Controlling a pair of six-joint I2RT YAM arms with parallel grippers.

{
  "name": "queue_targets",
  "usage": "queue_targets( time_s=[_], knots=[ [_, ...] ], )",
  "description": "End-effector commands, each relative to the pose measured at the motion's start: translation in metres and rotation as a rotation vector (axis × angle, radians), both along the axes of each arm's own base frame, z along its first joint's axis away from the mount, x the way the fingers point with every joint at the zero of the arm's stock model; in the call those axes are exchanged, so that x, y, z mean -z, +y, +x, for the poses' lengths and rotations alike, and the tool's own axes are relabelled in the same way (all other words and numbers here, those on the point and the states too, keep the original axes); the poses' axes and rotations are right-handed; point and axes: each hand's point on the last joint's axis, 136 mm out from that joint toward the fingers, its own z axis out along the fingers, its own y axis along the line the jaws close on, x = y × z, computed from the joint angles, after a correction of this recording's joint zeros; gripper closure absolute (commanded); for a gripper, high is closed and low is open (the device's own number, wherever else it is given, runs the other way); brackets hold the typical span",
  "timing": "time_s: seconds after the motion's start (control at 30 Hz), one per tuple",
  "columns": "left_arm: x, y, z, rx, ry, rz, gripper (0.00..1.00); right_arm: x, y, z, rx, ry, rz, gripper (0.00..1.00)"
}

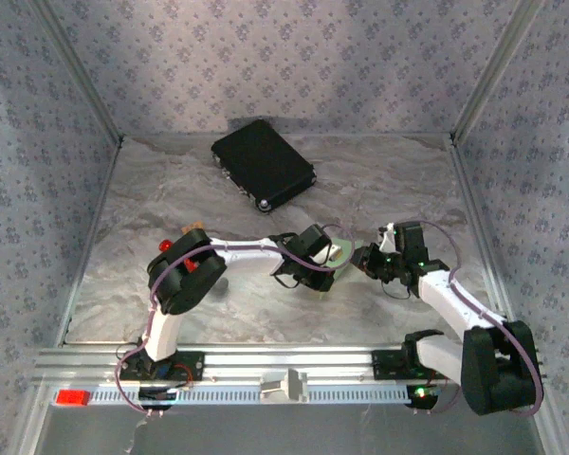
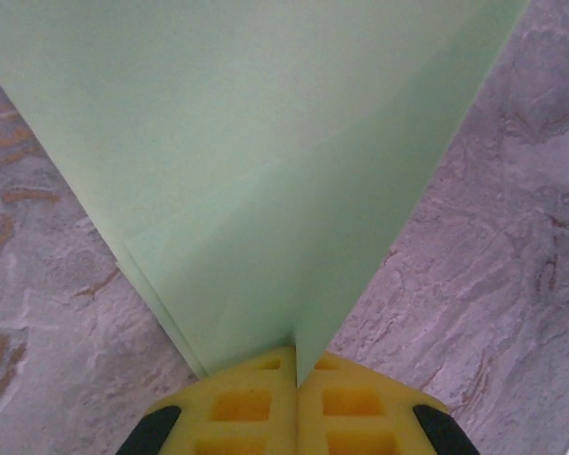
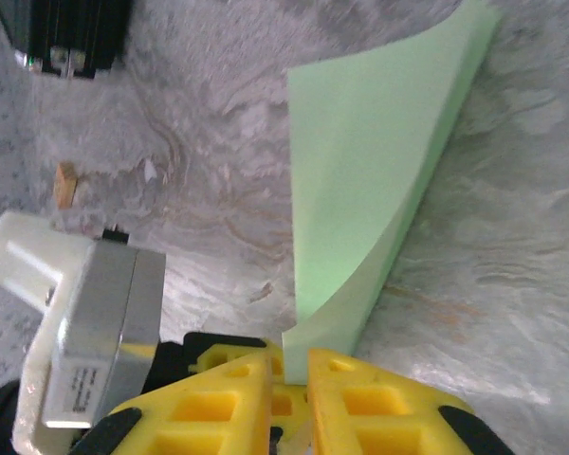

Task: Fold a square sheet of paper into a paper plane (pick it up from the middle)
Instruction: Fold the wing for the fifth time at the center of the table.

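Your left gripper (image 2: 296, 358) is clenched on the folded square sheet of paper (image 1: 339, 254) mid-frame; right gripper (image 3: 289, 365) straddles its corner, clamp not discernible, so pulling apart risks tearing or slipping.

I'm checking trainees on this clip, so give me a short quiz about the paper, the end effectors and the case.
1. True or false: the left end effector is shut on the light-green paper.
2. Where is the black case? A: at the near edge; B: on the far part of the table; C: under the paper.
3. In the right wrist view, does the paper lie flat or curve?
Key: 1 true; 2 B; 3 it curves.
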Motion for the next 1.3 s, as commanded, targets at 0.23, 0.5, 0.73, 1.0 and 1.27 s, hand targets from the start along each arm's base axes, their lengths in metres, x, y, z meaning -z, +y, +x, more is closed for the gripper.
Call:
queue_targets(
  time_s=[0.23,0.5,0.73,1.0,1.27],
  knots=[
    [0.024,0.012,-0.011,-0.070,0.149,-0.060,1.00,0.001,0.030,0.004,-0.126,-0.025,0.083,0.89],
    [0.021,0.015,-0.007,-0.128,0.166,-0.128,1.00,0.003,0.028,0.010,-0.128,-0.031,0.089,0.91],
    [0.020,0.018,-0.006,-0.170,0.191,-0.163,1.00,-0.001,0.033,0.014,-0.165,-0.037,0.123,0.91],
    [0.025,0.021,-0.006,-0.232,0.234,-0.191,1.00,0.007,0.039,0.019,-0.192,-0.017,0.133,0.91],
    [0.031,0.027,-0.006,-0.276,0.257,-0.175,1.00,0.015,0.040,0.025,-0.197,-0.005,0.130,0.91]
  ],
)
